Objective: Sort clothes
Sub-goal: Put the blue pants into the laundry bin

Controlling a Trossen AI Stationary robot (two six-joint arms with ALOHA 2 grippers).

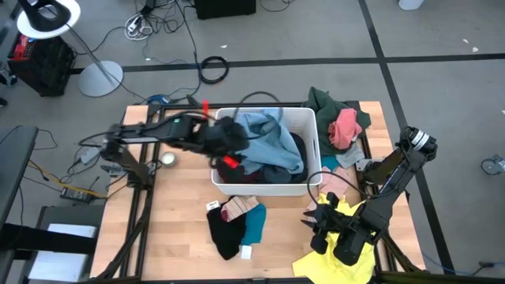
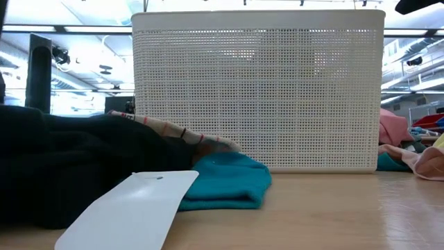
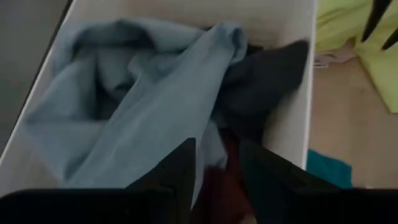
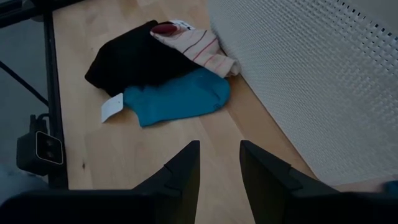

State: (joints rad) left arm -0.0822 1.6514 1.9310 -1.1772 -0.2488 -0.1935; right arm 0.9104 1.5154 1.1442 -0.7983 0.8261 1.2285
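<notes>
White perforated plastic bin [image 1: 309, 150] at centre of light wooden table [image 1: 177, 213], white hang tag [image 2: 128, 212] lying near the front edge, white ring lamp [image 1: 49, 17] on round-based stand, coiled black cable [image 1: 214, 69] on grey floor

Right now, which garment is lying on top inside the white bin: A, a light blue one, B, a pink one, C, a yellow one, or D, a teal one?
A: the light blue garment is draped over the darker clothes inside the white bin, with the left gripper above it; the yellow garment, pink garment and teal garment all lie on the table outside.
</notes>
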